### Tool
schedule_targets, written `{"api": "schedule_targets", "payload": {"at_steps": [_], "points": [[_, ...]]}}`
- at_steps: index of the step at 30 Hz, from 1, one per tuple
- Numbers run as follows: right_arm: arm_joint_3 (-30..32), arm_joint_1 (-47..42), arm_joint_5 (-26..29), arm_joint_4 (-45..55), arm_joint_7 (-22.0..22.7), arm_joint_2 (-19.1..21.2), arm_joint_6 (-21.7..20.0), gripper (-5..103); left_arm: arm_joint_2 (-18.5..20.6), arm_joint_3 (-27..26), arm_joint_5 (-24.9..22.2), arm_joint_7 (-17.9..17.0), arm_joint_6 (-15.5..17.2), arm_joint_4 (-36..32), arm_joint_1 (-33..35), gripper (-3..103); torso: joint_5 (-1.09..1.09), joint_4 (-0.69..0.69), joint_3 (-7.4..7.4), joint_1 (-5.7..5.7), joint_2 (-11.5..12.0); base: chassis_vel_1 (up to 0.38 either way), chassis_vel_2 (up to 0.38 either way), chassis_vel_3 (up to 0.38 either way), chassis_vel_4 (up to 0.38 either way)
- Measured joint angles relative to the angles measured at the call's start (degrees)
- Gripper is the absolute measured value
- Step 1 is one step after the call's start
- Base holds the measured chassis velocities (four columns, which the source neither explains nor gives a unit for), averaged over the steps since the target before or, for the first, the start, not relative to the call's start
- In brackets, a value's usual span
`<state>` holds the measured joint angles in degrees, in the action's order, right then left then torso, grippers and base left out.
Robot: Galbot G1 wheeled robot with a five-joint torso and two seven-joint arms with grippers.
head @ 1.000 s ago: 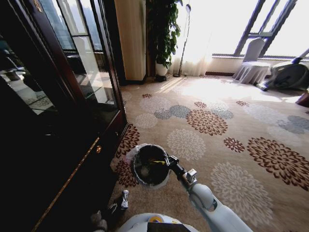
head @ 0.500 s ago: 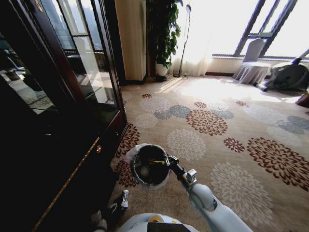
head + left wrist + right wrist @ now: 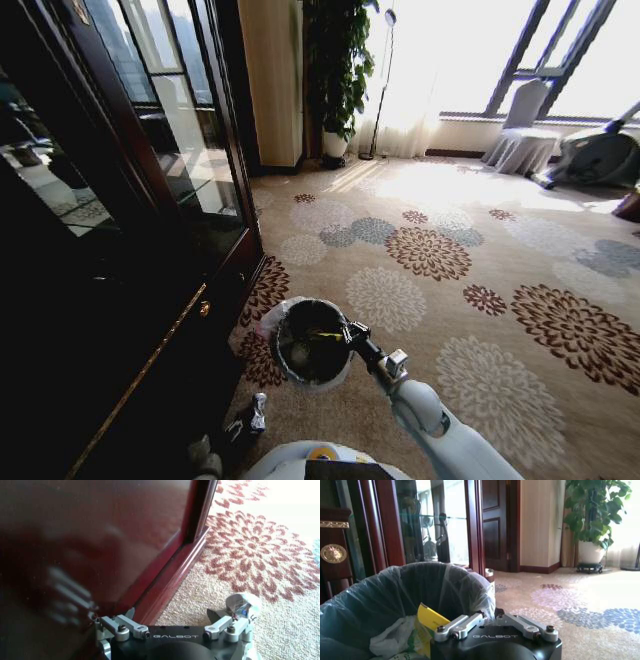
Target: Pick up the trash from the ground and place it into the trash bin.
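Note:
The trash bin (image 3: pixel 300 372), round and black with a whitish liner, stands on the carpet close to the dark cabinet. In the right wrist view the trash bin (image 3: pixel 380 592) holds trash: a yellowish wrapper (image 3: pixel 429 623), a white plastic bag (image 3: pixel 390 641) and a bit of green piece (image 3: pixel 414 642). My right gripper (image 3: pixel 350 333) hangs at the bin's rim; my right gripper (image 3: pixel 492 615) has its jaws closed on the rim and liner. My left gripper (image 3: pixel 252 412) hangs low beside the cabinet base; in its own view my left gripper (image 3: pixel 185 608) is spread open and holds nothing.
A tall dark wooden cabinet (image 3: pixel 120 250) with glass doors fills the left side. A potted plant (image 3: pixel 335 80) and floor lamp (image 3: pixel 385 80) stand at the back. A covered chair (image 3: pixel 522 130) and a machine (image 3: pixel 600 155) are far right. Patterned carpet (image 3: pixel 450 270) stretches right.

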<state>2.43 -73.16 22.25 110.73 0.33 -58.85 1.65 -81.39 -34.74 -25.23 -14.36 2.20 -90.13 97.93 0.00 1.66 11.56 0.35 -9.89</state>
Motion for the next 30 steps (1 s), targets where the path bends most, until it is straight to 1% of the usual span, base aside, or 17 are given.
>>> {"api": "schedule_targets", "payload": {"at_steps": [5, 8, 9, 10, 12, 13, 14, 15, 19, 22, 23, 24, 25, 26, 27, 29, 30], "points": [[0.00, 0.00, 0.00, 0.00, 0.00, 0.00, 0.00, 4, 0.03, 0.00, 0.16, -0.10, -0.01, -0.09, -0.02, 99, 0.02, 0.01, -0.50, -0.19, 0.70, 0.000, 0.000, 0.000, 0.000], [-0.01, 0.00, 0.00, 0.00, 0.00, -0.01, 0.00, 4, 0.09, -0.01, 0.17, -1.05, -0.67, -0.07, -0.05, 99, 0.02, 0.01, -0.59, -0.21, 0.83, -0.045, -0.029, 0.020, 0.025], [-0.01, 0.00, 0.00, 0.00, -0.01, 0.00, 0.00, 4, 0.19, -0.03, 0.22, -1.22, -0.85, -0.05, -0.10, 99, 0.03, 0.00, -0.62, -0.22, 0.87, -0.068, -0.077, 0.020, 0.037], [-0.01, 0.00, 0.00, 0.01, -0.01, -0.01, 0.00, 4, 0.27, -0.06, 0.35, -1.35, -0.94, -0.03, -0.22, 99, 0.05, -0.08, -0.64, -0.22, 0.91, -0.082, -0.077, 0.049, 0.027], [-0.01, 0.00, 0.00, 0.01, -0.01, -0.01, 0.00, 4, 0.31, -0.29, 0.52, -1.35, -1.26, -0.04, -0.36, 99, 0.06, -0.10, -0.66, -0.22, 0.91, -0.113, -0.088, 0.049, 0.036], [-0.01, 0.00, 0.00, 0.01, 0.00, -0.01, 0.00, 4, 0.31, -0.88, 0.54, -1.35, -1.30, -0.04, -0.36, 99, 0.09, -0.11, -0.66, -0.23, 0.91, -0.144, -0.105, 0.039, 0.045], [0.00, 0.01, 0.00, 0.01, 0.01, -0.01, 0.00, 4, 0.31, -1.67, 0.54, -1.35, -1.29, -0.04, -0.34, 99, 0.09, -0.05, -0.66, -0.23, 0.91, -0.165, -0.105, 0.039, 0.007], [-0.01, 0.01, 0.01, 0.01, 0.00, -0.02, 0.00, 4, 0.32, -2.81, 0.54, -1.35, -1.29, -0.04, -0.33, 99, 0.08, -0.04, -0.66, -0.23, 0.91, -0.165, -0.152, 0.056, 0.007], [-0.01, 0.01, 0.00, 0.01, 0.00, -0.01, 0.00, 4, 0.31, -5.86, 0.54, -1.35, -1.29, -0.04, -0.30, 99, 0.02, -0.04, -0.66, -0.23, 0.92, -0.242, -0.199, 0.117, 0.090], [-0.01, 0.01, 0.01, 0.01, 0.00, -0.01, 0.00, 4, 0.31, -11.15, 0.51, -1.31, -1.20, -0.04, -0.29, 99, 0.04, -0.04, -0.65, -0.22, 0.91, -0.331, -0.306, 0.172, 0.147], [0.02, 0.01, 0.00, 0.01, 0.05, 0.02, -0.01, 4, 0.38, -12.46, 0.59, -1.51, -1.28, -0.05, -0.33, 99, 0.10, -0.03, -0.64, -0.23, 0.91, -0.365, -0.396, 0.210, 0.205], [0.02, 0.01, 0.00, 0.01, 0.05, 0.02, -0.01, 4, 0.38, -12.46, 0.59, -1.51, -1.28, -0.05, -0.33, 99, 0.10, -0.03, -0.64, -0.23, 0.91, -0.365, -0.396, 0.210, 0.205], [0.02, 0.01, 0.00, 0.01, 0.04, 0.01, 0.00, 4, 0.59, -12.82, 0.61, -1.55, -1.31, -0.14, -0.38, 99, 0.24, -0.04, -0.65, -0.23, 0.90, -0.364, -0.396, 0.210, 0.276], [0.03, 0.01, 0.00, 0.01, 0.04, 0.02, 0.00, 4, 0.37, -12.70, 0.57, -1.46, -1.25, -0.13, -0.30, 99, 0.12, 0.02, -0.64, -0.24, 0.89, -0.326, -0.324, 0.248, 0.289], [0.03, 0.01, 0.00, 0.01, 0.04, 0.02, 0.00, 4, 0.37, -12.70, 0.57, -1.46, -1.25, -0.13, -0.30, 99, 0.12, 0.02, -0.64, -0.24, 0.89, -0.326, -0.324, 0.248, 0.289], [0.02, 0.00, 0.01, 0.01, 0.04, 0.02, 0.00, 4, 0.32, -12.71, 0.48, -1.35, -1.14, -0.12, -0.27, 99, 0.02, -0.01, -0.63, -0.23, 0.88, -0.294, -0.309, 0.263, 0.291], [0.03, 0.00, 0.00, 0.01, 0.06, 0.04, 0.00, 4, 0.27, -12.72, 0.43, -1.29, -1.08, -0.12, -0.23, 99, 0.01, 0.01, -0.63, -0.24, 0.88, -0.184, -0.195, 0.266, 0.294]]}}
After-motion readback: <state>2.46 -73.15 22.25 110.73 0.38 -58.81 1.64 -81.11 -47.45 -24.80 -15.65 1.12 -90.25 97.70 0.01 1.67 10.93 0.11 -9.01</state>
